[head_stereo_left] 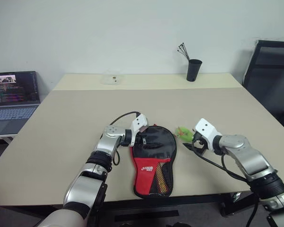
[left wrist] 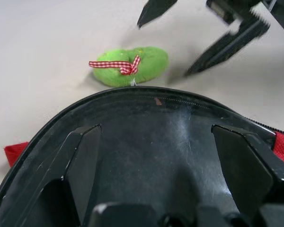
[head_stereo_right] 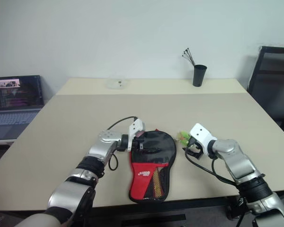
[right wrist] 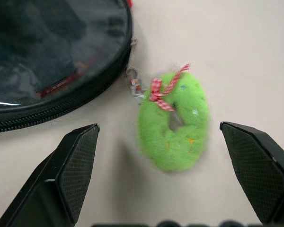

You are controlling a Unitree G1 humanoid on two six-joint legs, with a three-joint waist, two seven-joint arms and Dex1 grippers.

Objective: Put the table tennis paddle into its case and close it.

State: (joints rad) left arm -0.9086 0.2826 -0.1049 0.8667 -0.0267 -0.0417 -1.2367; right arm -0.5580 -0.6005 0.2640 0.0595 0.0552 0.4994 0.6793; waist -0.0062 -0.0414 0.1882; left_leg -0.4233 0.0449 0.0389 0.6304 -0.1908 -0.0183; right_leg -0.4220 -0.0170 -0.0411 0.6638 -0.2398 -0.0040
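On my far left a laptop (head_stereo_left: 13,97) sits beside the table (head_stereo_left: 75,123). My left gripper (head_stereo_left: 141,137) rests spread wide over the round end of the case (head_stereo_left: 154,161), which lies flat near the front edge. I cannot tell whether the paddle is inside. Just right of the case lies a green plush charm (right wrist: 174,127), between my right gripper's (right wrist: 170,179) wide-spread fingers.

**Plain room, beige table**

A white wall (head_stereo_left: 109,33) stands behind a wide beige table (head_stereo_left: 132,104). A black cup (head_stereo_left: 194,70) with thin sticks stands near the table's far edge. A laptop (head_stereo_left: 13,97) glows open on a low surface to the left. A black chair (head_stereo_left: 272,71) stands at right.
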